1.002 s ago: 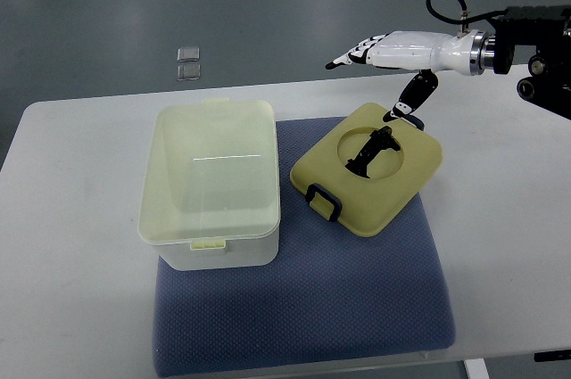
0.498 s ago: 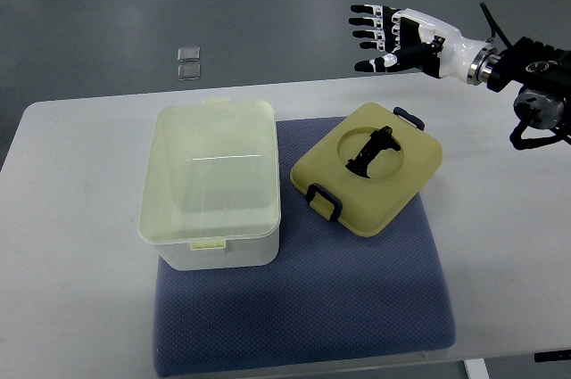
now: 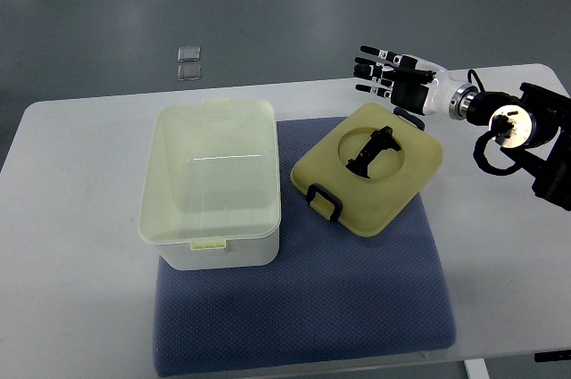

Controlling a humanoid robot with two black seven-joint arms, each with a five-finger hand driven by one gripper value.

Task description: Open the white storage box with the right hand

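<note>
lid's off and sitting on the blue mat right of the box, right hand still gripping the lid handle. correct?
Not quite. The lid is off, lying on the blue mat right of the white storage box, but the right hand grips nothing: in the top view it hovers beyond the lid's far edge, fingers spread.

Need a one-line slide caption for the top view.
Lid off beside the open white storage box on the blue mat; right hand open, above the lid's far edge.

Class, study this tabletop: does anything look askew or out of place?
Yes. The yellowish lid lies off the white storage box, resting askew on the blue mat beside it, rotated relative to the box. The right hand hovers open behind it, holding nothing.
</note>
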